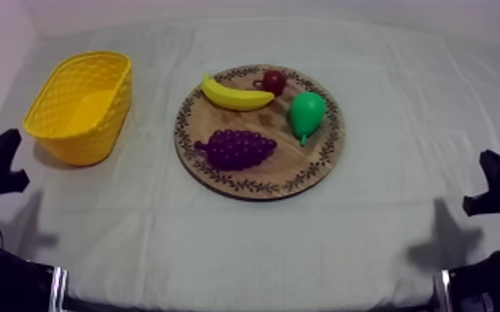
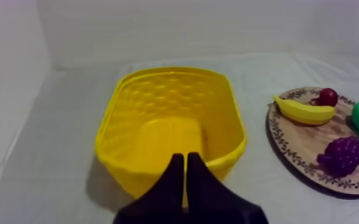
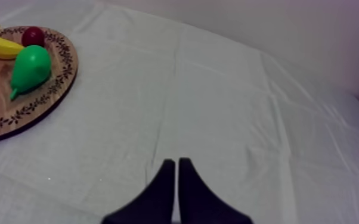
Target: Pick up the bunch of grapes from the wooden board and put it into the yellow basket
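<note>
Right now the bunch of grapes (image 1: 237,148) lies flat on the wooden board (image 1: 257,186), at about 7 o'clock on the round face and just inside the patterned rim. Seen from above, its long axis runs nearly along the 9-to-3 line. A small stub end points toward 9 o'clock, toward the yellow basket (image 1: 87,133), and the rounded far end points toward 3 o'clock. Nothing touches the bunch, and bare wood shows around it.

Sharing the board are the banana (image 1: 235,95) at about 11 o'clock, the small red fruit (image 1: 273,81) at 12 o'clock, just beside the banana's end, and the pear (image 1: 306,114) at about 2 o'clock, its narrow end turned toward 6 o'clock.

The basket stands upright on the cloth-covered surface (image 1: 386,232), at roughly 9 to 10 o'clock from the board and clearly apart from it. Its long side slants from 7 toward 1 o'clock.

The left hand (image 2: 185,158) is raised at the left edge of the surface, its two black fingers pressed together into a narrow wedge that holds nothing. The left wrist camera sees that wedge in front of the basket's near wall. The right hand (image 3: 176,162) is raised at the right edge, its fingers likewise pressed together and holding nothing. It is over bare cloth, well apart from the board.
</note>
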